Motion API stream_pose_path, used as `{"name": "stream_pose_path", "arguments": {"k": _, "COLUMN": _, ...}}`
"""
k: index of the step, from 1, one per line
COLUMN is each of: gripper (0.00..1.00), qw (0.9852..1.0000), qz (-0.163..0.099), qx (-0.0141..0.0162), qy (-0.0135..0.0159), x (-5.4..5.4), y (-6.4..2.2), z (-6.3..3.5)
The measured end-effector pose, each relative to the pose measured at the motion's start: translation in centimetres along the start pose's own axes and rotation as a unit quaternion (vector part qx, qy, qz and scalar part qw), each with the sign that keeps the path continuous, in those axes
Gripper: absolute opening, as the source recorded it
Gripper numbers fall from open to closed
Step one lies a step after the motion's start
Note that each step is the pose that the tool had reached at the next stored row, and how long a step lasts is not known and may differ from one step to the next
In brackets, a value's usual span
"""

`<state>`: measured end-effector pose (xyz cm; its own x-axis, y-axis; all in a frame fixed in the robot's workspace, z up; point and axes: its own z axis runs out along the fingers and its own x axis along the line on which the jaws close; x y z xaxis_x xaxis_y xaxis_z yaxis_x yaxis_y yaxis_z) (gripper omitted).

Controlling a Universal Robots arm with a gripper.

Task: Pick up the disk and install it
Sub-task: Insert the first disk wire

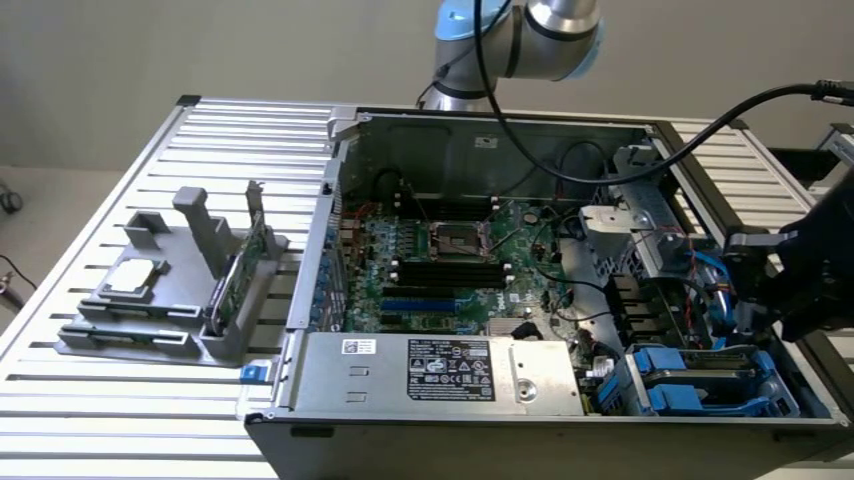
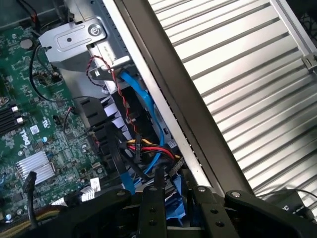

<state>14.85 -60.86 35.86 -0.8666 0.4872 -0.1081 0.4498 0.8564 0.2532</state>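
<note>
Where the fingers (image 2: 151,209) stand about half closed, they hold no disk; the blue seen between them is cables and plastic in the case beyond. The gripper (image 2: 178,191) is beside the drive bays (image 1: 694,385), at the wall of the open computer case (image 1: 534,440) at the exterior view's right, near a blue cable (image 2: 143,99).

The exterior camera looked down from high and some way off onto the whole open computer case (image 1: 481,140) on the slatted table (image 1: 134,400). The wrist camera hung close above the case's wall on the exterior view's right, facing down. Both showed the motherboard (image 1: 454,270) and a blue cable (image 2: 143,99).
</note>
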Motion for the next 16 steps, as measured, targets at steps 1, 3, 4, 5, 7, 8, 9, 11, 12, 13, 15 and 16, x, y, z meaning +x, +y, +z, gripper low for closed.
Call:
{"name": "stream_pose_path", "arguments": {"k": 1, "gripper": 0.28, "qw": 1.0, "qz": 0.006, "qx": 0.0008, "qy": -0.0013, "x": 0.0, "y": 0.0, "z": 0.02}}
{"name": "stream_pose_path", "arguments": {"k": 3, "gripper": 0.28, "qw": 0.9998, "qz": 0.017, "qx": 0.0028, "qy": -0.0027, "x": 0.01, "y": -0.01, "z": 0.04}}
{"name": "stream_pose_path", "arguments": {"k": 4, "gripper": 0.28, "qw": 0.9997, "qz": 0.022, "qx": 0.0041, "qy": -0.0027, "x": 0.01, "y": -0.02, "z": 0.05}}
{"name": "stream_pose_path", "arguments": {"k": 5, "gripper": 0.28, "qw": 0.9996, "qz": 0.026, "qx": 0.0058, "qy": -0.0016, "x": 0.01, "y": -0.02, "z": 0.04}}
{"name": "stream_pose_path", "arguments": {"k": 7, "gripper": 0.28, "qw": 0.9994, "qz": 0.034, "qx": 0.0097, "qy": 0.0022, "x": 0.01, "y": -0.02, "z": 0.04}}
{"name": "stream_pose_path", "arguments": {"k": 8, "gripper": 0.28, "qw": 0.9992, "qz": 0.038, "qx": 0.0107, "qy": 0.0041, "x": 0.02, "y": -0.03, "z": 0.03}}
{"name": "stream_pose_path", "arguments": {"k": 9, "gripper": 0.28, "qw": 0.9991, "qz": 0.042, "qx": 0.011, "qy": 0.006, "x": 0.02, "y": -0.05, "z": 0.03}}
{"name": "stream_pose_path", "arguments": {"k": 11, "gripper": 0.28, "qw": 0.9988, "qz": 0.047, "qx": 0.0116, "qy": 0.0078, "x": -0.01, "y": -0.08, "z": 0.0}}
{"name": "stream_pose_path", "arguments": {"k": 12, "gripper": 0.28, "qw": 0.9987, "qz": 0.049, "qx": 0.0118, "qy": 0.0085, "x": -0.02, "y": -0.1, "z": -0.01}}
{"name": "stream_pose_path", "arguments": {"k": 13, "gripper": 0.28, "qw": 0.9986, "qz": 0.05, "qx": 0.0122, "qy": 0.0091, "x": -0.04, "y": -0.12, "z": -0.04}}
{"name": "stream_pose_path", "arguments": {"k": 15, "gripper": 0.28, "qw": 0.9985, "qz": 0.052, "qx": 0.0129, "qy": 0.0104, "x": -0.09, "y": -0.13, "z": -0.08}}
{"name": "stream_pose_path", "arguments": {"k": 16, "gripper": 0.28, "qw": 0.9985, "qz": 0.053, "qx": 0.0132, "qy": 0.0114, "x": -0.14, "y": -0.12, "z": -0.09}}
